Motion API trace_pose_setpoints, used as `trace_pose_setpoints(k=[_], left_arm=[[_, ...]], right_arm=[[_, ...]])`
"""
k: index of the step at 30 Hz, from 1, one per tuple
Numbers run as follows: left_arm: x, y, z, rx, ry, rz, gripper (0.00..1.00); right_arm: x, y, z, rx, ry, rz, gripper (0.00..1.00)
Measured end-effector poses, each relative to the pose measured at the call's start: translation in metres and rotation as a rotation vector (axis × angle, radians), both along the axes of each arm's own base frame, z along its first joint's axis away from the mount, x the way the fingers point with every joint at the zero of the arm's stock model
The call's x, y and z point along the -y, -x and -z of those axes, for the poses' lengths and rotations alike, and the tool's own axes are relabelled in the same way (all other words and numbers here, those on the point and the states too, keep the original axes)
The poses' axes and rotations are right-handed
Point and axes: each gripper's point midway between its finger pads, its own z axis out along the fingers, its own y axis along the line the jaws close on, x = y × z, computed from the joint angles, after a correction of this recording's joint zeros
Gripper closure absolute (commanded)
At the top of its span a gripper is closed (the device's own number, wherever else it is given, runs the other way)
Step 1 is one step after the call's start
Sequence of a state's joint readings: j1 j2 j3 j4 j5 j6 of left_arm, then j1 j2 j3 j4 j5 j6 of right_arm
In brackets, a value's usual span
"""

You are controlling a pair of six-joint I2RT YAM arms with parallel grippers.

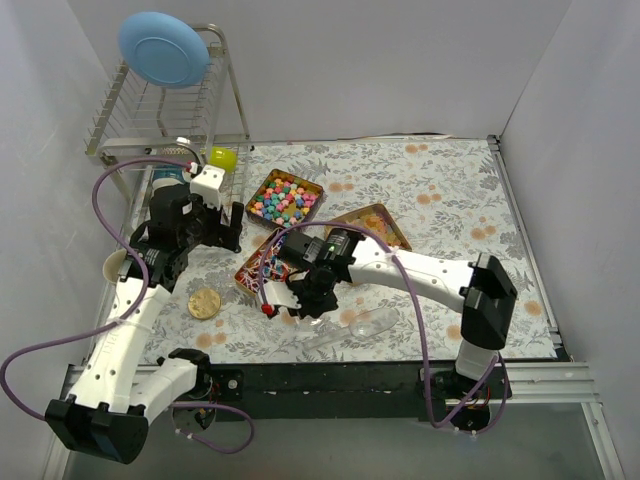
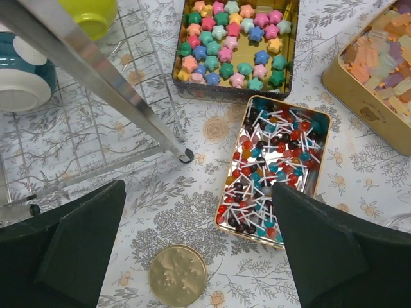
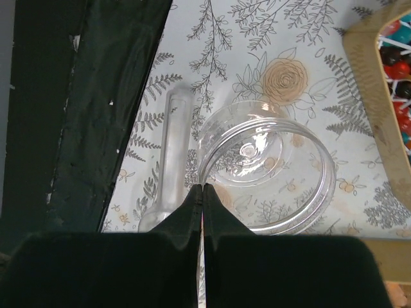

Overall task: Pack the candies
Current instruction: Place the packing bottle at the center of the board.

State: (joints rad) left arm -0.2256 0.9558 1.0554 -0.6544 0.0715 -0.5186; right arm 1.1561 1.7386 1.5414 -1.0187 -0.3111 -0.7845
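Note:
The candies lie in three gold tins: coloured star lumps [image 1: 284,195] [image 2: 232,45], red, blue and dark lollipops with white sticks [image 1: 258,265] [image 2: 273,170], and orange-yellow gummies [image 1: 375,225] [image 2: 379,64]. My left gripper [image 1: 230,228] [image 2: 202,250] is open and empty, hovering over the cloth between the lollipop tin and the round gold lid [image 1: 205,302] [image 2: 178,276]. My right gripper [image 1: 290,305] [image 3: 203,187] is shut and empty. Its tips sit at the rim of a clear jar [image 3: 266,170] that looks empty.
A clear scoop [image 1: 350,330] [image 3: 172,147] lies beside the jar near the black front edge [image 3: 77,128]. A wire dish rack [image 1: 165,110] at back left holds a blue plate [image 1: 163,48], a yellow-green bowl [image 1: 222,158] [image 2: 90,13] and a teal bowl [image 2: 22,70].

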Motion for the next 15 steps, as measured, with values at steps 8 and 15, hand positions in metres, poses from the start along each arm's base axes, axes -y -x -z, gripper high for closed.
trace_pose_setpoints(k=[8,15], left_arm=[[-0.005,0.011,-0.002,0.007,-0.01,0.003,0.02],[0.009,0.042,0.037,-0.096,-0.035,0.168,0.02]], right_arm=[[-0.011,-0.012,0.034,0.06,0.05,-0.016,0.97],[0.003,-0.017,0.053,0.089,0.099,0.011,0.42]])
